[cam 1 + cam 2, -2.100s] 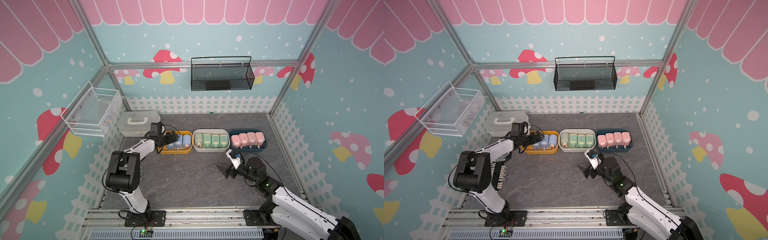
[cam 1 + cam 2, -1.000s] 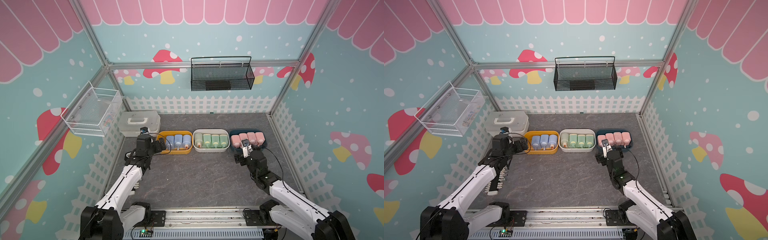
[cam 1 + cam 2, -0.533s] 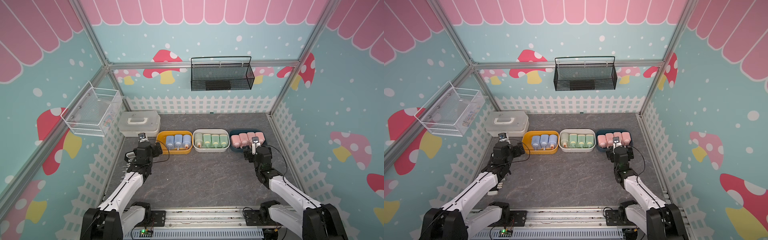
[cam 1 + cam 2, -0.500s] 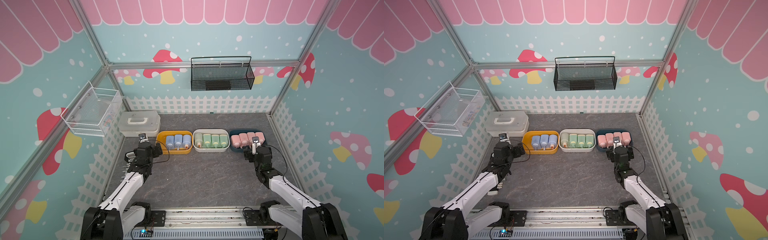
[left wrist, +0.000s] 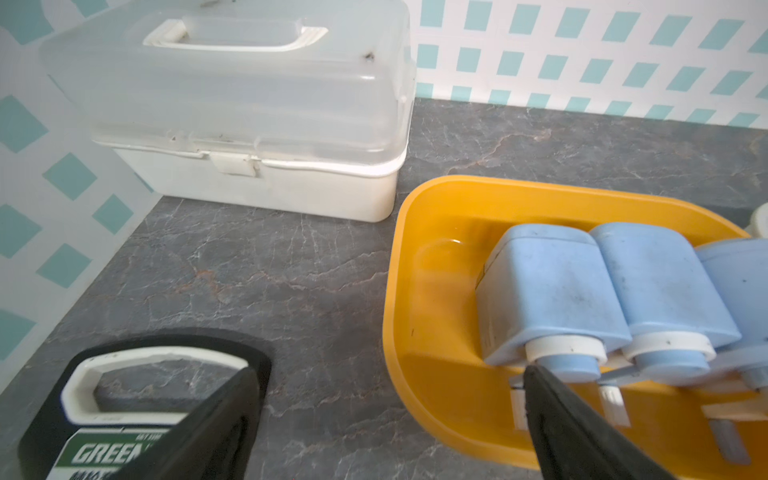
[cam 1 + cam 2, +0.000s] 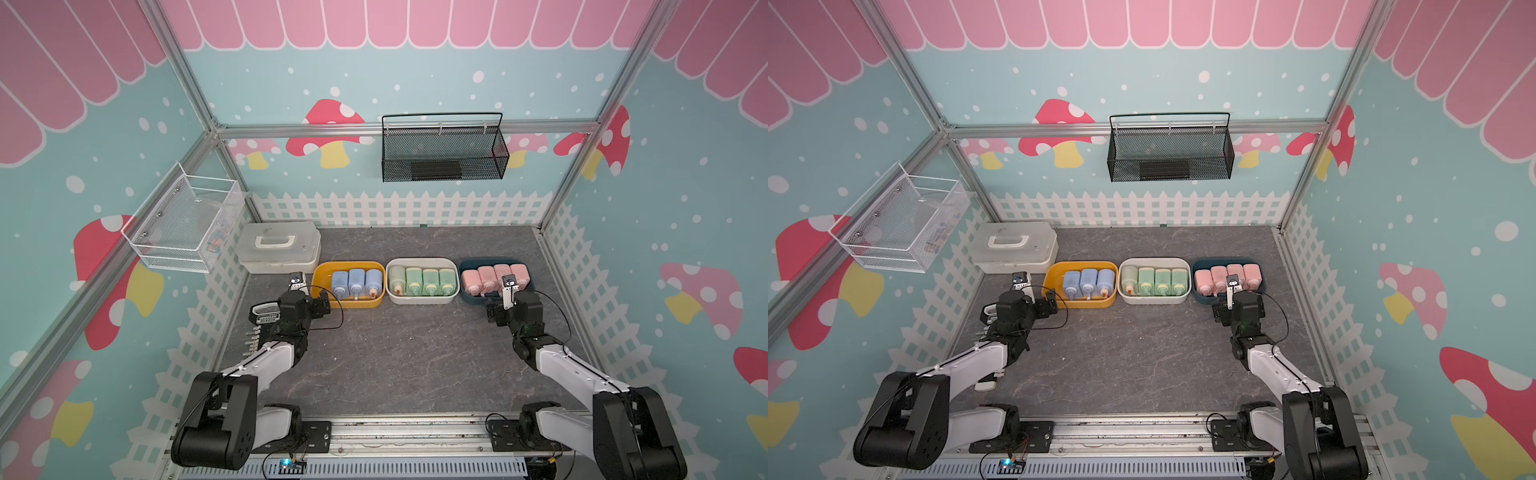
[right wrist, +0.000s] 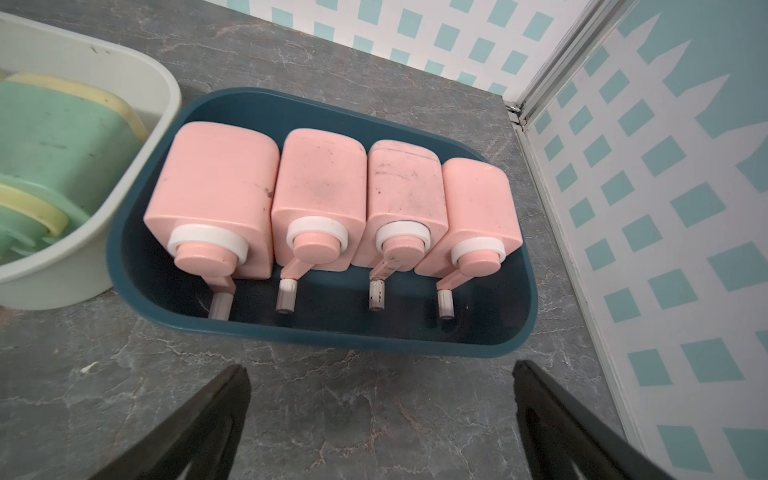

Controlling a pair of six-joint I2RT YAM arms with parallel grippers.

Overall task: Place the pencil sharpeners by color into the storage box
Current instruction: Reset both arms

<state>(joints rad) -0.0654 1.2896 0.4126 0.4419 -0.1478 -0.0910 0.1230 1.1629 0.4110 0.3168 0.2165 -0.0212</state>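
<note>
The black-and-white tool (image 5: pixel 104 451) label reads "GREEN", partly hidden.

- Yellow tray (image 5: pixel 395 299) on grey tabletop (image 5: pixel 249 282); three blue pencil sharpeners (image 5: pixel 552 291) lie inside it, side by side, touching.
- Lidded translucent case (image 5: pixel 249 104) stands near the tray, apart from it.
- Left gripper (image 5: pixel 388 374): jaws spread wide, one fingertip over the tray.
- Black-and-white tool (image 5: pixel 104 399) lies near the tray, partly under the other fingertip.
</note>
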